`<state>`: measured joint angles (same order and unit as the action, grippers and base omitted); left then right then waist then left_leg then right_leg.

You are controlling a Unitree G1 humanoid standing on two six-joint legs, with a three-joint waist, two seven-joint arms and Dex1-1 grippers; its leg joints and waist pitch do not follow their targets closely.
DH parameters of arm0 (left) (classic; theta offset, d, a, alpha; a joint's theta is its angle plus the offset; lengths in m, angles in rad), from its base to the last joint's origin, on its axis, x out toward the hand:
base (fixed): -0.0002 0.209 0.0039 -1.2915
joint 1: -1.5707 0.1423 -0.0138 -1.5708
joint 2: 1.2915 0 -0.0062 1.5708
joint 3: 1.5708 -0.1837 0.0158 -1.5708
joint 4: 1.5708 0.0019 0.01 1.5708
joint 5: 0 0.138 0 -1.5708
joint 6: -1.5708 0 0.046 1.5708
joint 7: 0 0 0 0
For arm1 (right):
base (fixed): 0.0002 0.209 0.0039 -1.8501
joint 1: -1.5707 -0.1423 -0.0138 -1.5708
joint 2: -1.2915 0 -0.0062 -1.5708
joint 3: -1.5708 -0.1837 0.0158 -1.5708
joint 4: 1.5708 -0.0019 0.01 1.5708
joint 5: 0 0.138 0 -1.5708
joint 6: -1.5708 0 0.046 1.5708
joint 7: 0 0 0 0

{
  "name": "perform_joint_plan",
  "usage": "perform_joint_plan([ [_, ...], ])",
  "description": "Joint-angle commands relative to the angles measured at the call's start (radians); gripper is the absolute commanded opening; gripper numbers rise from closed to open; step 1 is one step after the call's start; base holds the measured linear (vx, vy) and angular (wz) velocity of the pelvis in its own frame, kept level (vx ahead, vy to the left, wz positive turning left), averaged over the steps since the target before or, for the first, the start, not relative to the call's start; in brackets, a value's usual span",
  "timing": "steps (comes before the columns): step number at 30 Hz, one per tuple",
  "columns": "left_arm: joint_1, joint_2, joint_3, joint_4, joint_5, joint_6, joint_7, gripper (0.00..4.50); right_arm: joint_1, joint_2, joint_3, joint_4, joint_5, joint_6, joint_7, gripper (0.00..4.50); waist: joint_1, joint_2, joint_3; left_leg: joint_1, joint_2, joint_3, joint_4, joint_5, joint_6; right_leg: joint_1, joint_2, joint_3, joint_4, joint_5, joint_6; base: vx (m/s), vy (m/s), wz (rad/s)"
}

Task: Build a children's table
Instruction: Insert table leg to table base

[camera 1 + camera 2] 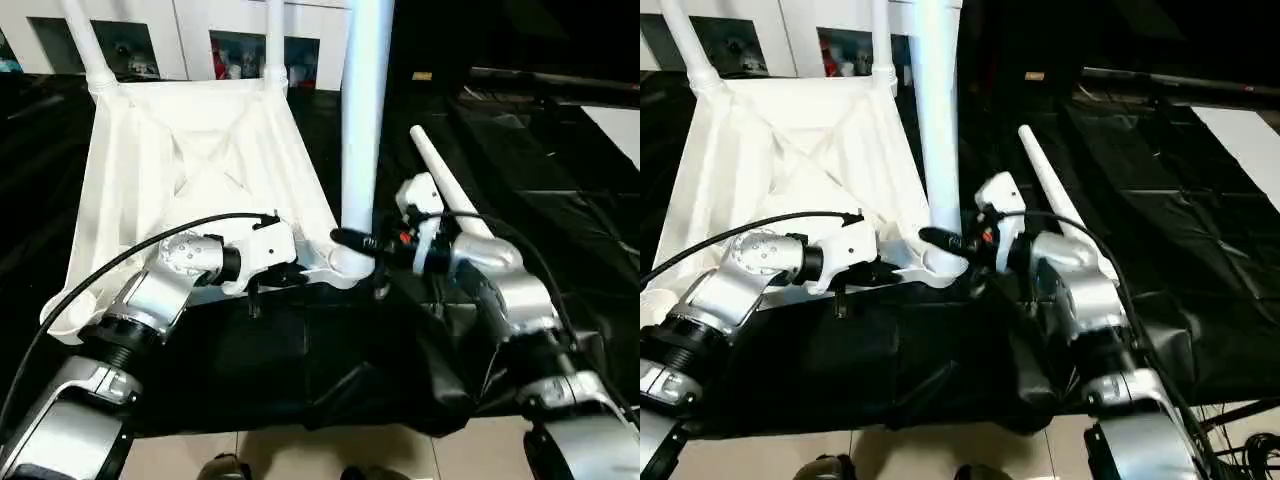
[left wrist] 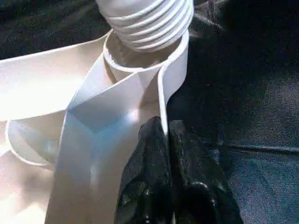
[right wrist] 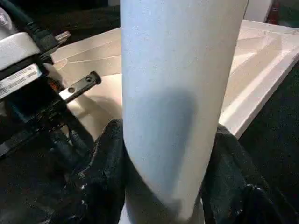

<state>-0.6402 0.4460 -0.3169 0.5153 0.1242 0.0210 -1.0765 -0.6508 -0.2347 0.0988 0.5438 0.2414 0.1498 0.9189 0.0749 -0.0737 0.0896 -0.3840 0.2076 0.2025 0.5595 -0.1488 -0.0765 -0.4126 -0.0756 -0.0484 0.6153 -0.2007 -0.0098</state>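
The children's table top point(image 1: 200, 150) lies upside down on the black-draped work table, ribbed underside up. Two legs point(image 1: 85, 40) point(image 1: 275, 40) stand in its far corners. A third leg point(image 1: 365, 120) stands upright at the near right corner socket point(image 1: 345, 265), its ribbed end point(image 2: 149, 21) at the socket's mouth, not yet seated. My right gripper point(image 1: 352, 242) is shut on this leg just above the socket, one finger on each side point(image 3: 107, 154). My left gripper point(image 1: 290, 272) is shut on the top's thin rim point(image 2: 163, 93) beside that socket. A fourth leg point(image 1: 450, 185) lies loose on the cloth behind my right arm.
The black cloth point(image 1: 330, 380) hangs over the work table's near edge, with pale floor point(image 1: 300, 455) below. White cabinets point(image 1: 200, 30) stand at the back. A white panel point(image 1: 615, 125) and a dark bar point(image 1: 540, 85) lie at the far right.
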Motion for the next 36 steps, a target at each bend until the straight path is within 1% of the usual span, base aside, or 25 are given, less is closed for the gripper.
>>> perform_joint_plan([
  [1, 0.025, 0.004, -0.019, -0.001, 0.013, -0.004, 0.000, 0.00, -0.008, 0.004, -0.011, 0.040, 0.001, -0.001, -0.023, 1.84, -0.001, 0.003, -0.073, 0.023, 0.027, -0.008, -0.046, -0.100, 0.076, 0.053, -0.059, 0.043, -0.047, 0.024, -0.243, 0.000, 0.000, 0.00],
  [3, 0.024, 0.003, -0.019, 0.001, 0.013, -0.004, 0.001, 0.00, -0.019, 0.012, -0.018, 0.056, 0.002, -0.003, -0.023, 1.84, -0.002, 0.005, -0.073, 0.024, 0.027, -0.008, -0.046, -0.104, 0.077, 0.052, -0.059, 0.043, -0.046, 0.028, -0.248, 0.000, 0.000, 0.00],
  [5, 0.023, 0.003, -0.020, 0.002, 0.015, -0.003, 0.003, 0.00, -0.030, 0.023, -0.025, 0.076, 0.006, -0.004, -0.016, 1.84, -0.004, 0.003, -0.074, 0.024, 0.028, -0.008, -0.045, -0.104, 0.078, 0.053, -0.058, 0.044, -0.045, 0.037, -0.252, 0.000, 0.000, 0.00],
  [8, 0.023, 0.002, -0.020, 0.001, 0.015, -0.002, 0.003, 0.00, -0.037, 0.029, -0.028, 0.090, 0.011, 0.000, -0.008, 1.84, -0.003, 0.002, -0.074, 0.023, 0.027, -0.008, -0.043, -0.094, 0.085, 0.054, -0.058, 0.044, -0.042, 0.048, -0.255, 0.000, 0.000, 0.00],
  [11, 0.025, 0.005, -0.019, 0.000, 0.014, -0.001, 0.004, 0.00, -0.052, 0.032, -0.016, 0.137, -0.002, -0.006, 0.005, 1.84, -0.005, 0.000, -0.075, 0.022, 0.026, -0.008, -0.042, -0.090, 0.093, 0.054, -0.058, 0.043, -0.041, 0.049, -0.259, 0.000, 0.000, 0.00],
  [14, 0.026, 0.007, -0.019, -0.002, 0.013, 0.000, 0.004, 0.00, -0.060, 0.035, -0.014, 0.166, -0.010, -0.015, 0.004, 1.84, -0.004, 0.002, -0.074, 0.023, 0.027, -0.008, -0.041, -0.085, 0.093, 0.055, -0.059, 0.043, -0.041, 0.049, -0.258, 0.000, 0.000, 0.00],
  [18, 0.027, 0.007, -0.020, -0.003, 0.013, 0.001, 0.003, 0.00, -0.072, 0.037, -0.011, 0.192, -0.018, -0.017, 0.003, 1.84, -0.007, 0.001, -0.074, 0.022, 0.026, -0.008, -0.041, -0.086, 0.096, 0.054, -0.058, 0.043, -0.040, 0.052, -0.263, 0.000, 0.000, 0.00],
  [19, 0.026, 0.009, -0.021, -0.001, 0.014, 0.000, 0.002, 0.00, -0.088, 0.034, 0.002, 0.221, -0.036, -0.018, 0.012, 1.84, -0.008, 0.003, -0.074, 0.022, 0.026, -0.009, -0.040, -0.094, 0.093, 0.054, -0.059, 0.043, -0.040, 0.042, -0.266, 0.000, 0.000, 0.00],
  [20, 0.026, 0.009, -0.021, 0.000, 0.015, 0.000, 0.002, 0.00, -0.092, 0.034, 0.004, 0.229, -0.039, -0.018, 0.015, 1.84, -0.009, 0.003, -0.074, 0.022, 0.026, -0.009, -0.041, -0.101, 0.091, 0.053, -0.058, 0.042, -0.041, 0.033, -0.267, 0.000, 0.000, 0.00],
  [21, 0.024, 0.010, -0.022, 0.002, 0.015, -0.001, 0.001, 0.00, -0.104, 0.031, 0.012, 0.246, -0.050, -0.027, 0.025, 1.84, -0.009, 0.003, -0.072, 0.021, 0.027, -0.009, -0.041, -0.119, 0.083, 0.053, -0.060, 0.043, -0.043, 0.005, -0.262, 0.000, 0.000, 0.00],
  [23, 0.023, 0.010, -0.022, 0.003, 0.016, 0.000, 0.002, 0.00, -0.116, 0.030, 0.013, 0.258, -0.057, -0.043, 0.028, 1.84, -0.010, 0.003, -0.071, 0.023, 0.028, -0.010, -0.042, -0.132, 0.075, 0.051, -0.060, 0.043, -0.045, -0.018, -0.258, 0.000, 0.000, 0.00],
  [24, 0.022, 0.010, -0.022, 0.004, 0.016, 0.000, 0.002, 0.00, -0.122, 0.029, 0.011, 0.263, -0.058, -0.053, 0.026, 1.84, -0.010, 0.001, -0.072, 0.023, 0.028, -0.009, -0.041, -0.132, 0.073, 0.052, -0.061, 0.044, -0.045, -0.019, -0.257, 0.000, 0.000, 0.00],
  [25, 0.021, 0.010, -0.022, 0.005, 0.017, 0.000, 0.005, 0.00, -0.127, 0.030, 0.007, 0.263, -0.054, -0.061, 0.031, 1.84, -0.010, 0.002, -0.072, 0.023, 0.028, -0.010, -0.041, -0.128, 0.072, 0.052, -0.061, 0.044, -0.044, -0.014, -0.255, 0.000, 0.000, 0.00],
  [26, 0.021, 0.010, -0.022, 0.005, 0.017, 0.000, 0.005, 0.00, -0.127, 0.030, 0.007, 0.263, -0.054, -0.061, 0.031, 1.84, -0.010, 0.002, -0.072, 0.022, 0.028, -0.010, -0.041, -0.126, 0.072, 0.052, -0.060, 0.044, -0.043, -0.008, -0.255, 0.000, 0.000, 0.00],
  [27, 0.020, 0.007, -0.020, 0.003, 0.016, 0.002, 0.010, 0.00, -0.121, 0.031, 0.002, 0.242, -0.042, -0.080, 0.051, 1.84, -0.009, -0.002, -0.074, 0.022, 0.028, -0.010, -0.040, -0.122, 0.078, 0.053, -0.061, 0.044, -0.042, 0.002, -0.255, 0.000, 0.000, 0.00],
  [29, 0.019, 0.006, -0.020, 0.002, 0.015, 0.005, 0.013, 0.00, -0.111, 0.032, 0.001, 0.224, -0.033, -0.091, 0.070, 1.84, -0.010, -0.003, -0.073, 0.021, 0.027, -0.009, -0.040, -0.117, 0.082, 0.053, -0.059, 0.043, -0.041, 0.008, -0.254, 0.000, 0.000, 0.00],
  [33, 0.020, 0.004, -0.020, 0.002, 0.015, 0.007, 0.017, 0.00, -0.088, 0.036, -0.003, 0.204, -0.015, -0.098, 0.102, 1.84, -0.008, -0.005, -0.075, 0.020, 0.026, -0.009, -0.037, -0.097, 0.098, 0.055, -0.059, 0.044, -0.038, 0.038, -0.259, 0.000, 0.000, 0.00],
  [36, 0.020, 0.004, -0.019, 0.003, 0.015, 0.007, 0.018, 0.00, -0.070, 0.035, 0.009, 0.197, -0.019, -0.114, 0.125, 1.84, -0.008, -0.004, -0.074, 0.021, 0.027, -0.009, -0.037, -0.106, 0.102, 0.053, -0.059, 0.043, -0.040, 0.027, -0.262, 0.000, 0.000, 0.00],
])
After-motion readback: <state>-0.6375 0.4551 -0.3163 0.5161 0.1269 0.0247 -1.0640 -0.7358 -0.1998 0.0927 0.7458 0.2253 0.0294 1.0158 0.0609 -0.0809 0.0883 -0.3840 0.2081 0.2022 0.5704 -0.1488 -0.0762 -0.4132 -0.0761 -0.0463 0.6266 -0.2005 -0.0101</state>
